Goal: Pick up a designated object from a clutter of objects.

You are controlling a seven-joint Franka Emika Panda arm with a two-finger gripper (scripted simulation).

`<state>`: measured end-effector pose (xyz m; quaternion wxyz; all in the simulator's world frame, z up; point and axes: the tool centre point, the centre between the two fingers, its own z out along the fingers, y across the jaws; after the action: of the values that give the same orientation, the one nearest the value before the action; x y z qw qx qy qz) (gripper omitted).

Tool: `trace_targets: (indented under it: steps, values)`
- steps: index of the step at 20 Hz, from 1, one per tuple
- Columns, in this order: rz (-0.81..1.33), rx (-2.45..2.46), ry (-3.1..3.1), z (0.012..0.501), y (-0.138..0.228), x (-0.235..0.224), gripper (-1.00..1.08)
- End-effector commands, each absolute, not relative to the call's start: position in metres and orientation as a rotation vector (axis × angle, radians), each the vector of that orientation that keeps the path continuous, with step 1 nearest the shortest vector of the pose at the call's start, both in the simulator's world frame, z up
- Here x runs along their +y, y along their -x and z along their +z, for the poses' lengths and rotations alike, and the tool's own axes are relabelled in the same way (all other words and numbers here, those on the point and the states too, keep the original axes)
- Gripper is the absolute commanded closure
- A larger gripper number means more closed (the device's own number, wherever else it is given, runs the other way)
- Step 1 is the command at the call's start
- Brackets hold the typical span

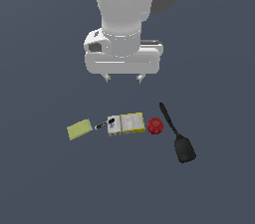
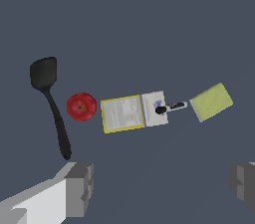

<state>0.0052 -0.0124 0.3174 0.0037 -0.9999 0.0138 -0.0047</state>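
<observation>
The red ball (image 1: 155, 125) lies on the dark blue-grey floor (image 1: 45, 183), a little right of centre in the exterior view, in a loose row of small things. Just beside it toward the exterior view's left is the yellow-and-white box (image 1: 127, 123); whether the two touch is hard to tell. At the box's white end a small black marker (image 1: 101, 125) pokes out, and farther left, apart from it, sits a pale yellow-green pad (image 1: 79, 129). On the ball's other side a black spatula (image 1: 177, 136) lies slantwise, handle toward the upper middle of the frame, blade toward the lower right.

The surface is plain and even, filling both frames; no walls or edges show.

The gripper (image 1: 123, 78) hangs above the row, well clear of everything, its two fingertips spread apart with nothing between them.

The wrist view shows the box's printed face (image 2: 122, 113) and the ball's gloss (image 2: 81, 106), which the exterior view leaves blurry. The exterior view alone shows the white arm (image 1: 130, 4), cut off at the frame's top. In the wrist view only the grey fingers (image 2: 78, 188) appear, cropped at the lower corners.
</observation>
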Motion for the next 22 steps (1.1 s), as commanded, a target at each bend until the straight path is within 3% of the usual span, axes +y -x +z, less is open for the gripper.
trace_targets:
  steps: [1, 14, 22]
  values:
    - [-0.015, 0.043, 3.134, 0.317, -0.005, -0.012, -0.92]
    - [-0.038, -0.047, 3.116, 0.322, -0.005, 0.008, -0.92]
    - [-0.033, -0.141, 3.124, 0.298, -0.015, 0.019, -0.92]
